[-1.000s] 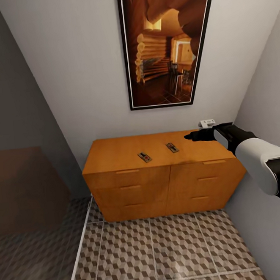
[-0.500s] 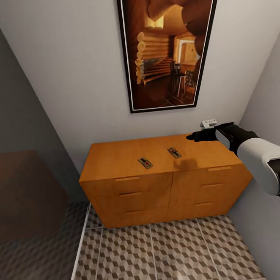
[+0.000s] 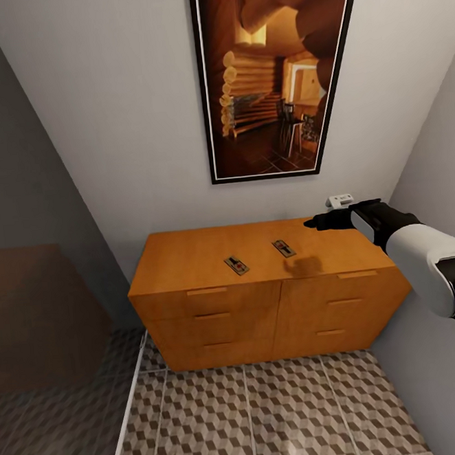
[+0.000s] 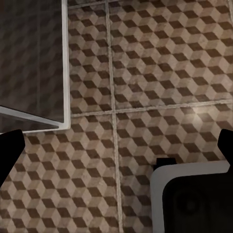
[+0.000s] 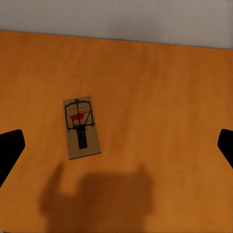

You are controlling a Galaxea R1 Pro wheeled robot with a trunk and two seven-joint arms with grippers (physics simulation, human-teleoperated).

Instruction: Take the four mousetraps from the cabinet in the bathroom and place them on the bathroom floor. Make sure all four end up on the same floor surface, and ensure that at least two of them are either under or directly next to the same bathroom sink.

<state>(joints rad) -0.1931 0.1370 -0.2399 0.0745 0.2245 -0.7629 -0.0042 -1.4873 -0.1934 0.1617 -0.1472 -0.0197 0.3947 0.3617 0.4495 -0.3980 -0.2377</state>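
Two mousetraps lie on the flat top of the orange-brown cabinet (image 3: 209,256): one near the middle (image 3: 235,265) and one to its right (image 3: 282,248). My right gripper (image 3: 310,223) hovers open above the cabinet's right rear part, clear of both traps. In the right wrist view one mousetrap (image 5: 81,127) with a red mark lies flat on the cabinet top (image 5: 165,97), ahead of the open right gripper (image 5: 117,148), whose shadow falls just behind it. My left gripper (image 4: 117,145) is open and empty over the cube-patterned bathroom floor (image 4: 160,73). The sink is out of view.
A dark glass panel (image 3: 51,339) with a white bottom rail stands at the left. A framed picture (image 3: 276,71) hangs above the cabinet, and a small white fitting (image 3: 337,200) sits on the wall by my right wrist. Bathroom floor (image 3: 271,410) lies before the drawers.
The head view has shifted a little towards the cabinet. My right gripper has kept nearly the same place above the top. The two mousetraps have not moved.
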